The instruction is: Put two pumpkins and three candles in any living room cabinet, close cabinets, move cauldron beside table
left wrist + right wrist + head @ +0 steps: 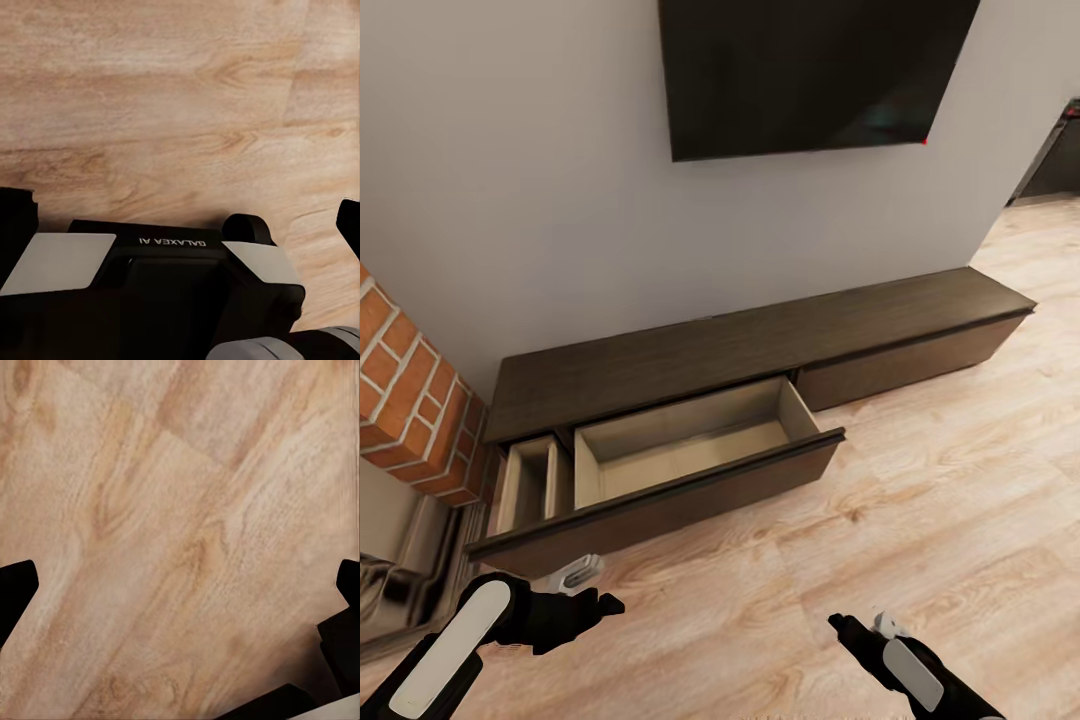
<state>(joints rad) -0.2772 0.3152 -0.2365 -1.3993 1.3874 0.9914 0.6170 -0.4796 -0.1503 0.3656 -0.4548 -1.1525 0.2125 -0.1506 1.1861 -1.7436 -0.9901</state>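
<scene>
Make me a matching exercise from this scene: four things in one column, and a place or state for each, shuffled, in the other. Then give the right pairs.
Things:
1. cabinet drawer
2. television
3. brick column
4. left gripper

Places or states:
A. mounted on the wall above the cabinet
B. pulled out, nothing visible inside
C. over the wood floor in front of the open drawer
D. at the cabinet's left end

Pairs: 1-B, 2-A, 3-D, 4-C
</scene>
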